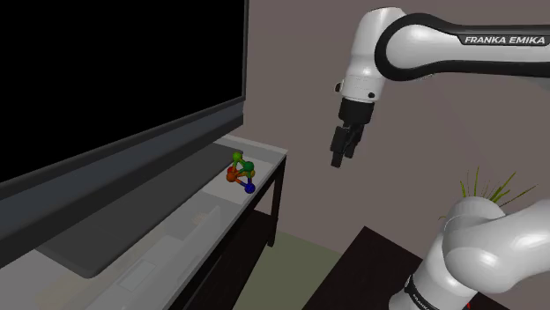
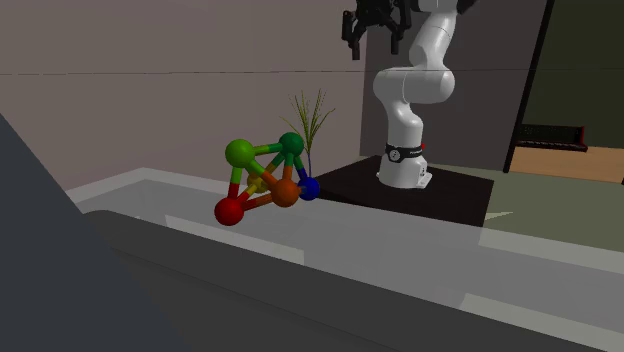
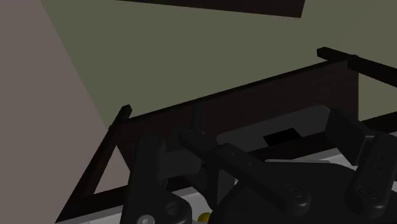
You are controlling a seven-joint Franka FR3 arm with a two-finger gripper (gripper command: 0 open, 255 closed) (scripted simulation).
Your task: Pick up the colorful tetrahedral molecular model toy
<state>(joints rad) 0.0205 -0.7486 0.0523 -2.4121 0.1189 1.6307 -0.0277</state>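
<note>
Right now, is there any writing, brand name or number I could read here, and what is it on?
"FRANKA EMIKA": white letters on the arm's dark upper link.
Small marks on the dark ring near the arm's base: too small to read.
The toy bears no writing.

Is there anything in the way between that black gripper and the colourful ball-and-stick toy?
Nothing visible does. The gripper hangs in open air, higher than the toy and past the end of the table; the big screen stands beside the toy, not between them.
</note>
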